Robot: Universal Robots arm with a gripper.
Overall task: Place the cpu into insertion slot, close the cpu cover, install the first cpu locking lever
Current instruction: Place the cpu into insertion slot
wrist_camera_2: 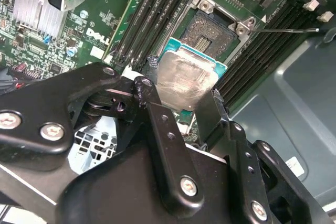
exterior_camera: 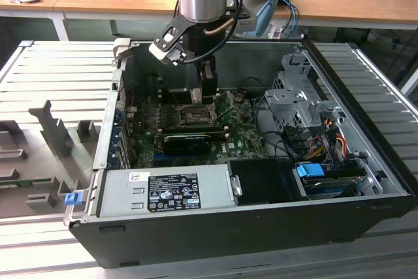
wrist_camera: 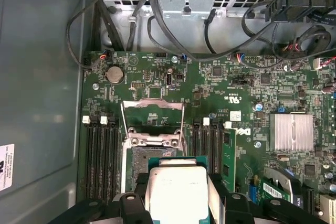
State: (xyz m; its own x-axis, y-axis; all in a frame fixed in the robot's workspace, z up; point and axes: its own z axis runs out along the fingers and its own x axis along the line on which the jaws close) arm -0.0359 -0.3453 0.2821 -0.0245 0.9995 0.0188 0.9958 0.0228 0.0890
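My gripper (wrist_camera_2: 181,94) is shut on the cpu (wrist_camera_2: 186,77), a flat square chip with a pale metallic face on a green edge, pinched between two black fingers (wrist_camera_2: 152,95). The chip hangs tilted just above the green motherboard, beside the insertion slot (wrist_camera_2: 212,32), a black socket with a silver rim. In the first wrist view the cpu (wrist_camera: 176,187) overlaps the near edge of the insertion slot (wrist_camera: 149,156). The cpu cover (wrist_camera: 152,109) stands swung open beyond it. A thin wire lever (wrist_camera_2: 289,31) sticks out sideways. The exterior view shows the gripper (exterior_camera: 208,93) low inside the case.
Memory slots (wrist_camera: 102,150) flank the socket on both sides. A black graphics card (exterior_camera: 186,140) lies in front of it, with a grey power supply (exterior_camera: 163,191) nearer still. Drive cage (exterior_camera: 297,96) and cables fill the exterior view's right. A finned heat sink (wrist_camera: 293,131) sits on the board.
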